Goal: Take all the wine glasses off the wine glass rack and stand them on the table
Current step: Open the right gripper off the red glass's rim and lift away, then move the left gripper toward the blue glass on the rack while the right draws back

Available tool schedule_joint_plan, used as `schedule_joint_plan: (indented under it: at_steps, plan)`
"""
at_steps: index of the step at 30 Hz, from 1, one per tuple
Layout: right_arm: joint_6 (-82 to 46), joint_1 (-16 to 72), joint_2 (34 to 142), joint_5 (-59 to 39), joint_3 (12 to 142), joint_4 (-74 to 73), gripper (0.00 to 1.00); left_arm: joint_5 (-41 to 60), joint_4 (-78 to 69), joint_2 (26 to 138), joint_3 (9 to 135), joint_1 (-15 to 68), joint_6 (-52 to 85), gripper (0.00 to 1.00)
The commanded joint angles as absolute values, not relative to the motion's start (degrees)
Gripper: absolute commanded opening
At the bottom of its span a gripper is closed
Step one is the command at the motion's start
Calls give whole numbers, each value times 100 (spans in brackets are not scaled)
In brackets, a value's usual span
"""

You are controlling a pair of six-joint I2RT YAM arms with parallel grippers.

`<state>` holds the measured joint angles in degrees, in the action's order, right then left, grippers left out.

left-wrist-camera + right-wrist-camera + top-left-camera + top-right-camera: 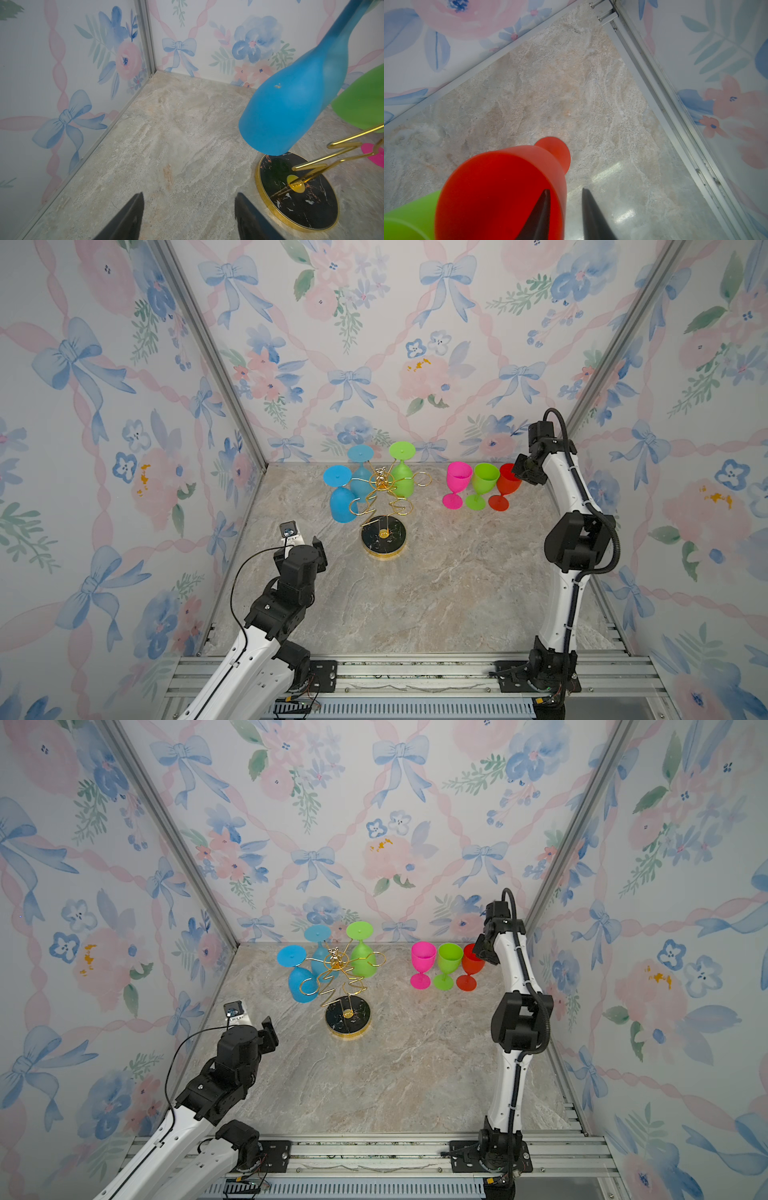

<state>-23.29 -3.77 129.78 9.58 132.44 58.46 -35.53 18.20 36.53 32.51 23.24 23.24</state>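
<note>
**Now, fingers parted across a red rim**

Plainly, my right gripper [566, 189] is not pinching. Its fingers stand a little apart, astride the wall of the red wine glass [500, 187]. One finger [539, 214] is inside the bowl and the other is outside, with a strip of bare table showing between that one and the wall. The red wine glass stands upright on the marble table [415, 593] near the back wall. It is at the right end of a row with an upright green glass [484, 481] and a pink glass [457, 483].

My left gripper [190, 193] is spread wide and holds nothing, above the table near the rack's black base. The wine glass rack [374, 542] stands to the left of the row, apart from it. Three glasses hang upside down from its gold arms: a near blue glass [343, 506], a far blue glass [360, 485] and a hanging green glass [402, 485].
</note>
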Motion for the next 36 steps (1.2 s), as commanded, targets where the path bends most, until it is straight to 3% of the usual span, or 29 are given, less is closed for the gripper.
schedule_joint_plan:
  at_steps: [1, 6, 10, 13, 15, 22, 29, 36]
  plan:
    - [-2383, -438, 12686, 944, 13414, 5792, 35, -3595, 1901, 3639, 3243, 2271, 2391, 71]
    - [-2368, -453, 12402, 948, 13383, 5801, 43, -3561, 1891, 3630, 3247, 2259, 2399, 71]
    - [-2328, -451, 12052, 869, 13222, 5809, 54, -3542, 1891, 3632, 3252, 2235, 2403, 71]
    - [-2181, -449, 11672, 437, 12933, 5768, 56, -3512, 1897, 3639, 3260, 2210, 2417, 71]
    - [-2086, -450, 11354, 61, 12568, 5627, 57, -3458, 1893, 3657, 3269, 2157, 2425, 71]
    - [-2021, -405, 9523, -894, 10032, 3987, 78, -2950, 1885, 3845, 3350, 1801, 2451, 71]
    - [-2013, -236, 8135, -1758, 8742, 3462, 80, -2201, 1782, 4024, 3420, 1163, 2592, 71]
    - [-1574, 600, 7388, -1971, 7605, 3122, 81, -449, 1704, 4419, 3861, -34, 2766, 74]
